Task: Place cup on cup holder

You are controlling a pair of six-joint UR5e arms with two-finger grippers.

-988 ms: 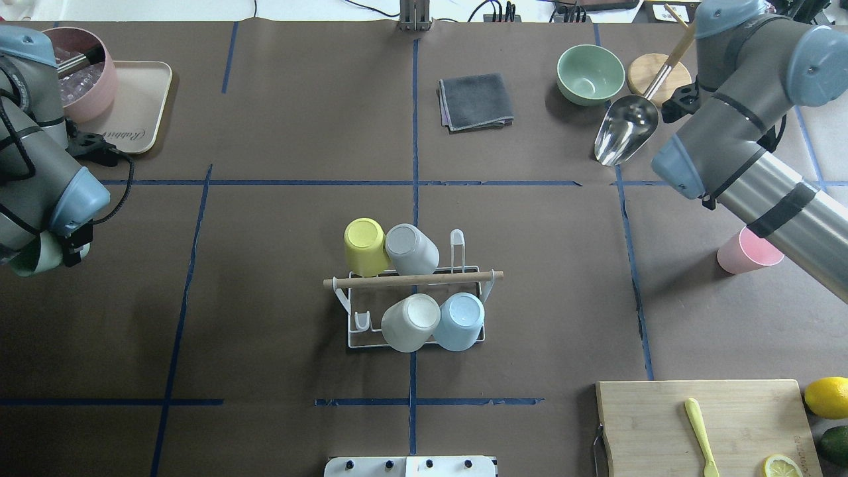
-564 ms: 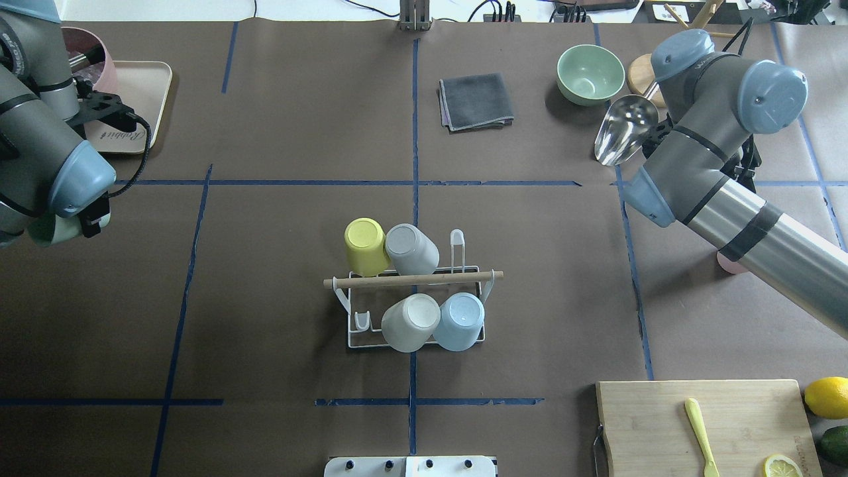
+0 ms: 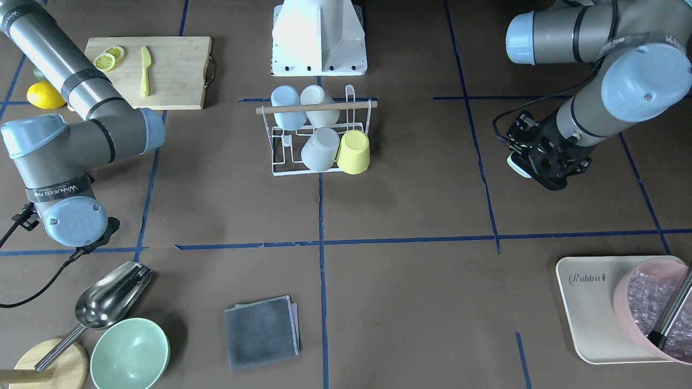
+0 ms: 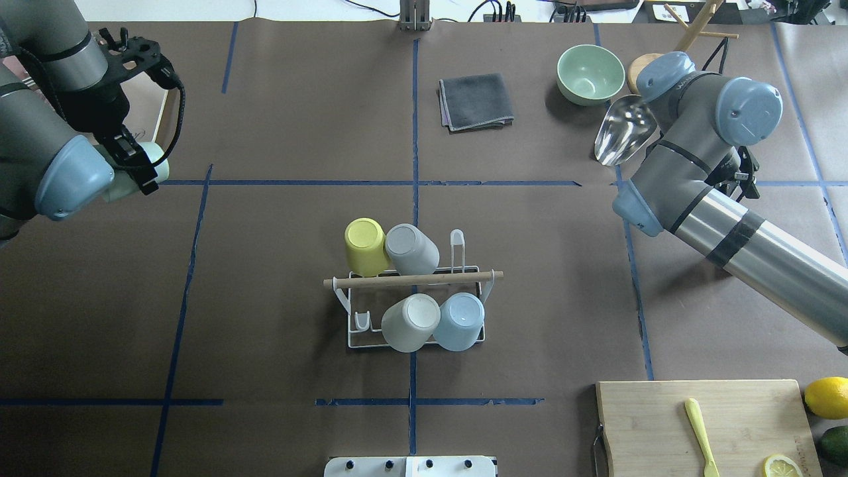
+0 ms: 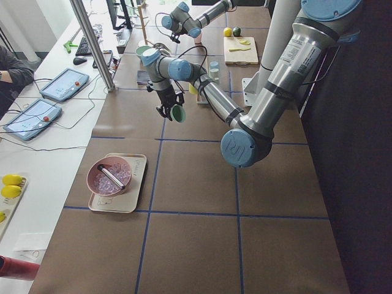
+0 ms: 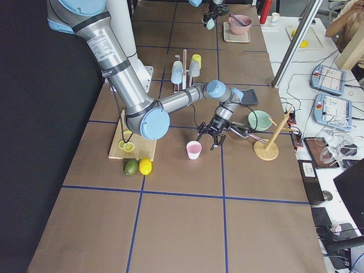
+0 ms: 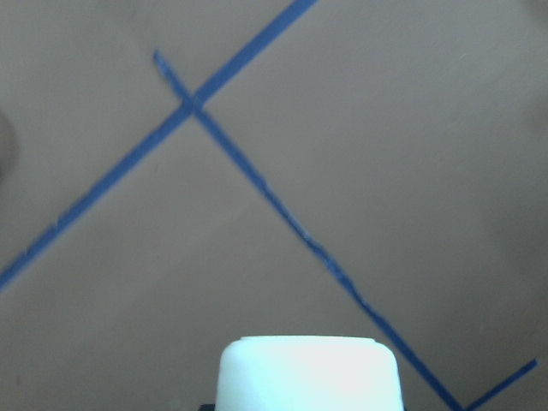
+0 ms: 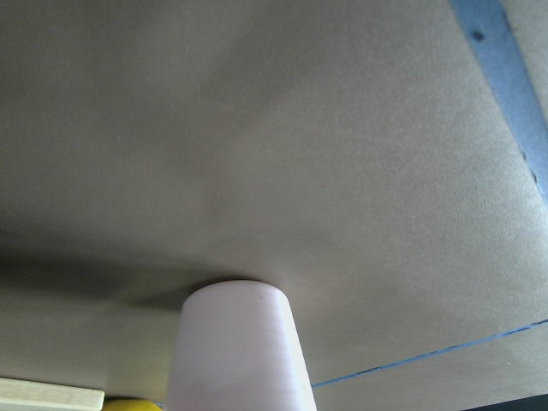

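The cup holder point(image 4: 411, 280), a white wire rack with a wooden rod, stands mid-table and carries several upside-down cups; it also shows in the front view point(image 3: 316, 108). Two prongs point(image 4: 457, 246) are bare. My left gripper point(image 4: 132, 169) is shut on a pale green cup point(image 4: 154, 165) and holds it above the table at far left; the cup also shows in the left wrist view point(image 7: 308, 372). My right gripper point(image 6: 210, 136) hangs just beside an upright pink cup point(image 6: 194, 150); it is wide open. The pink cup also shows in the right wrist view point(image 8: 240, 342).
A green bowl point(image 4: 589, 74), a metal scoop point(image 4: 626, 136) and a wooden stand point(image 4: 646, 66) lie at far right. A grey cloth point(image 4: 476, 101) lies at far centre. A cutting board point(image 4: 662, 424) and a lemon point(image 4: 827, 396) are near right. A tray point(image 3: 584, 302) holds a pink bowl of ice point(image 3: 657, 308).
My left arm has swung away from me with the green cup and turned it sideways. My right arm has folded in over the pink cup, which is now hidden from overhead.
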